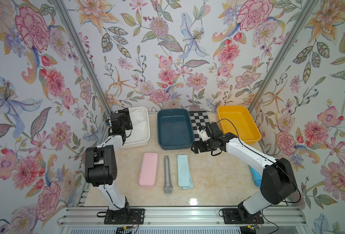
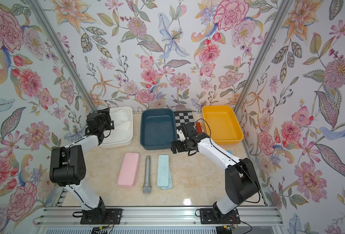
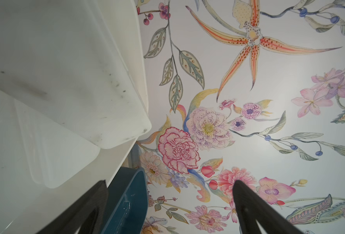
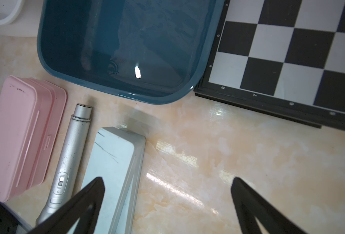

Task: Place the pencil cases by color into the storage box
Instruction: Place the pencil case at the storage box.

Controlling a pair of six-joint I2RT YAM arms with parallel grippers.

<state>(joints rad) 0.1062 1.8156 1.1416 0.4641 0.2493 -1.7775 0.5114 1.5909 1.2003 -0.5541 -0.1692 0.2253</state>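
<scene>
Two pink pencil cases [image 1: 148,170] lie stacked on the table, also seen in the right wrist view as pink cases [image 4: 15,137]. Two pale blue cases [image 1: 184,171] lie stacked to their right. Two white cases [image 1: 138,118] rest inside the white storage box [image 1: 135,144]; one white case [image 3: 66,71] leans on the other. My left gripper [image 1: 129,121] hovers open over that box, nothing between its fingers [image 3: 246,200]. My right gripper [image 1: 194,149] hangs open and empty just beyond the far end of the blue cases [image 4: 110,162].
A dark blue box [image 1: 174,145] and a yellow box [image 1: 238,139] stand at the back, a chessboard [image 1: 199,119] between them. A grey microphone [image 1: 167,174] lies between the pink and blue stacks. A bright blue tube [image 1: 255,176] lies behind my right arm.
</scene>
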